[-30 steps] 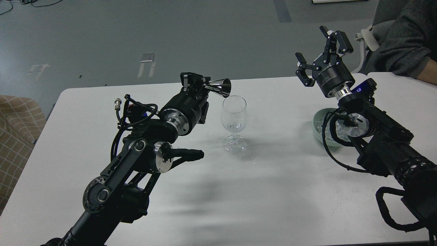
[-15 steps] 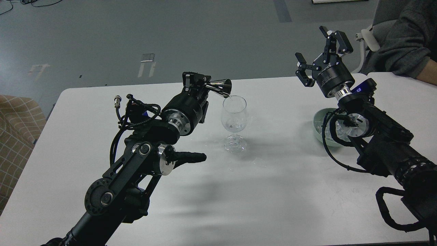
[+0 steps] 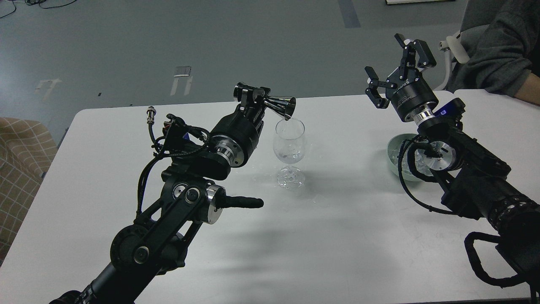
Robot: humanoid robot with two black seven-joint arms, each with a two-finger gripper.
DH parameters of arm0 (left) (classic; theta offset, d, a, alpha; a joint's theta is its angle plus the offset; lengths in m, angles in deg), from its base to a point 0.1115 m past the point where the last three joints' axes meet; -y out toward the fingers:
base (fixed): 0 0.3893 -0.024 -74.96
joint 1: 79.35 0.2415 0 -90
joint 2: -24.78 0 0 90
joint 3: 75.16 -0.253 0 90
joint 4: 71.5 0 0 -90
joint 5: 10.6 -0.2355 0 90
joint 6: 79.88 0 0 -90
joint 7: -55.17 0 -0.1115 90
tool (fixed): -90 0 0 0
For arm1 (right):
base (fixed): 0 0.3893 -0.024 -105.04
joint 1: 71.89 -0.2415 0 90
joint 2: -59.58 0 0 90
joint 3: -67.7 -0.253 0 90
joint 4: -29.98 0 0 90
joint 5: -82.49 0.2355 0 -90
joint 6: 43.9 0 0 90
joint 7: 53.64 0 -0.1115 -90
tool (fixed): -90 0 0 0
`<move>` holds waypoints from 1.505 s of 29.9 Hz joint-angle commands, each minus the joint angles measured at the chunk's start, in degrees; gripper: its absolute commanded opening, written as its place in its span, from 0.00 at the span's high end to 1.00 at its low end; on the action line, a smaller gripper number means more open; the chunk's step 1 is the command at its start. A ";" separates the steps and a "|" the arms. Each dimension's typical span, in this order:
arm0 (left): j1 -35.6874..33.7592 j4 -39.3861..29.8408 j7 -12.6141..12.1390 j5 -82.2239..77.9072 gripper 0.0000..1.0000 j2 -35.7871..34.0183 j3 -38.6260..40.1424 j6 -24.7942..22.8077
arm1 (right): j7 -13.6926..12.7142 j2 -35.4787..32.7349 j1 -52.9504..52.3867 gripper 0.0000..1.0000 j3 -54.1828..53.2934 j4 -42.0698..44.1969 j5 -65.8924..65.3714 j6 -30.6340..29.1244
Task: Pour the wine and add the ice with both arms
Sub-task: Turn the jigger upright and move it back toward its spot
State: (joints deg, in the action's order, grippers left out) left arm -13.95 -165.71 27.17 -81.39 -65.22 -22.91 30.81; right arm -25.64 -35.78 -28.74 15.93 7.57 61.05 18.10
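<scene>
A clear wine glass (image 3: 289, 145) stands upright near the middle of the white table (image 3: 337, 236). My left gripper (image 3: 258, 98) is shut on a shiny metal jigger (image 3: 282, 106), tipped sideways with its mouth over the glass's rim. My right gripper (image 3: 396, 71) is open and empty, held high above the table's far right. A pale green bowl (image 3: 396, 154) sits under my right arm and is mostly hidden by it. Clear ice (image 3: 417, 162) shows faintly inside the bowl behind the wrist.
A person's grey-sleeved arm (image 3: 502, 50) rests at the table's far right corner, near a white chair part (image 3: 453, 44). A checked fabric seat (image 3: 21, 156) stands off the left edge. Small wet spots (image 3: 314, 198) lie beside the glass's foot.
My left arm has moved right and up a little, carrying the jigger further over the glass's rim and tipping it more. The right arm has hardly moved.
</scene>
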 commanded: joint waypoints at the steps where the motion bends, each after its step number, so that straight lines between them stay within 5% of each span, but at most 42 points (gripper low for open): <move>1: -0.01 0.00 0.00 -1.37 1.00 0.00 -0.13 -0.04 | 0.00 0.00 0.09 0.00 0.00 -0.09 0.00 0.00; 19: 0.08 -1.23 0.00 4.58 1.00 0.00 3.46 0.23 | 0.00 0.00 0.18 0.00 0.00 -0.26 0.00 0.00; 29: 0.25 -4.93 0.00 36.13 1.00 0.00 24.28 0.93 | 0.00 0.00 0.26 0.00 -0.09 -0.26 0.00 0.00; 40: 7.80 -4.40 0.00 51.08 1.00 0.00 39.93 3.74 | 0.00 0.00 0.44 0.00 0.00 -0.26 0.00 0.00; 45: 13.86 -1.59 3.13 58.73 1.00 0.00 47.05 0.68 | 0.00 0.09 0.44 0.00 0.00 -0.26 0.00 0.00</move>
State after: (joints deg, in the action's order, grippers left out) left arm -3.42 -168.89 28.66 -26.91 -65.22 20.50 33.80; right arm -25.64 -35.74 -28.30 15.90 7.30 61.05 18.10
